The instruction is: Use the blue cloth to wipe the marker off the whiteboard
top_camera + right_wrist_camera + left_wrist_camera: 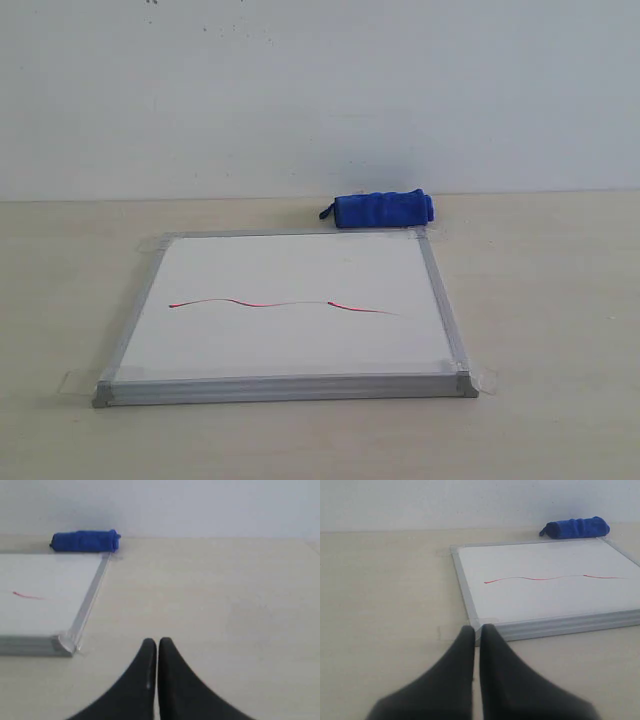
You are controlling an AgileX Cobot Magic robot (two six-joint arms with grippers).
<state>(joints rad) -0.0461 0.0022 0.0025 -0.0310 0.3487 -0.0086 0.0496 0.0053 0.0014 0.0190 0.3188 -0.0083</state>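
The whiteboard lies flat on the table, silver-framed with clear tape tabs at its corners. A thin wavy red marker line runs across its middle. The blue cloth, a rolled bundle, rests on the table just behind the board's far right corner. Neither gripper shows in the exterior view. In the left wrist view my left gripper is shut and empty, just off the whiteboard's near left corner; the marker line and cloth lie beyond. My right gripper is shut and empty, over bare table right of the whiteboard, with the cloth far off.
The pale wooden table stretches on both sides of the board. A plain white wall stands behind the table's far edge, close behind the cloth.
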